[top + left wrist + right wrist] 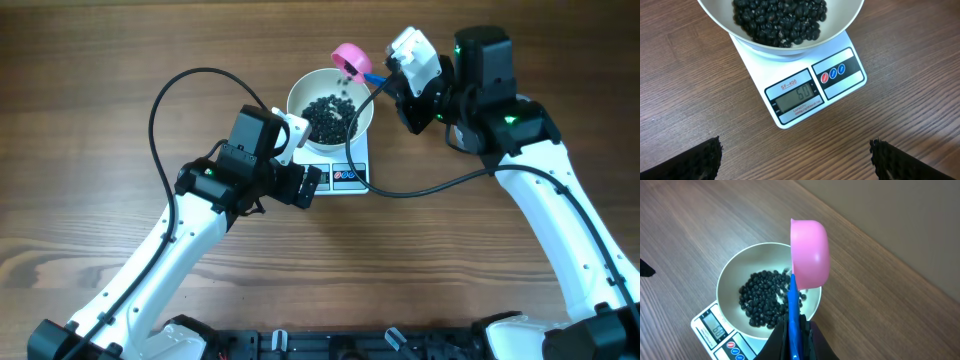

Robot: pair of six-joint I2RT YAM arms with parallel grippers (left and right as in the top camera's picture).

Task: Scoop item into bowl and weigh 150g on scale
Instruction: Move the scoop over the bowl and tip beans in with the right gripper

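The white bowl (pixel 300 100) stands on the white scale (pixel 345 174) and holds a heap of black beads, the item (pixel 328 116). My right gripper (pixel 392 84) is shut on the blue handle (pixel 794 311) of a pink scoop (pixel 350 60), which is tipped on its side above the bowl's far rim. In the right wrist view the scoop (pixel 810 255) hangs over the bowl (pixel 730 280) and the beads (pixel 762 300). My left gripper (pixel 795 161) is open and empty over bare wood, just in front of the scale's lit display (pixel 796 96).
A black cable (pixel 158 100) loops over the table at the left, and another (pixel 430 186) loops from the right gripper over the bowl and scale and back along the right arm. The table's far edge (pixel 875 232) lies some way behind the bowl.
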